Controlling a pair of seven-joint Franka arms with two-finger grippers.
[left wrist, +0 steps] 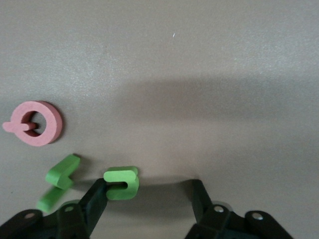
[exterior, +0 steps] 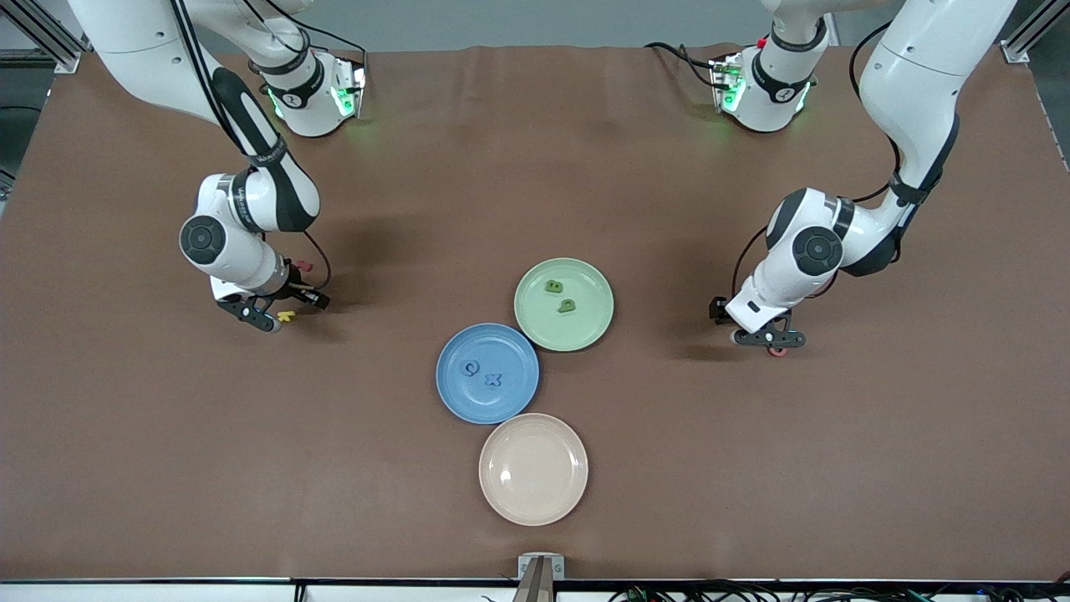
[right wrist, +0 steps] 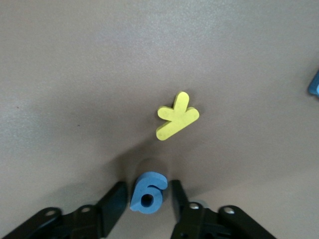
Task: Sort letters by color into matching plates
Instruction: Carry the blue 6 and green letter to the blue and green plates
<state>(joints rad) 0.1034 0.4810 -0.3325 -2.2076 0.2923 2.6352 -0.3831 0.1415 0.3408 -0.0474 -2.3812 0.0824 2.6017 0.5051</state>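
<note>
Brown matting covers the table [exterior: 535,167], with grey floor and rails at its edges. Near the middle sit the blue plate [exterior: 451,393], the green plate [exterior: 585,334] and, nearest the front camera, a cream plate [exterior: 533,502] with nothing in it. Two blue letters [exterior: 482,374] lie in the blue plate and two green letters [exterior: 560,295] in the green one, so the sort looks about half done. The right gripper [right wrist: 148,204] is down at the mat toward the right arm's end, its jaws close on either side of a blue 6 [right wrist: 148,192], touching or nearly so; a yellow letter [right wrist: 177,116] lies just beside and a blue scrap [right wrist: 314,84] shows at the wrist view's edge. The left gripper [left wrist: 149,206] is low at the left arm's end, jaws apart, one finger [left wrist: 97,199] touching a green hooked letter [left wrist: 122,182]. Another green letter [left wrist: 60,181] and a pink Q [left wrist: 36,123] lie beside it.
</note>
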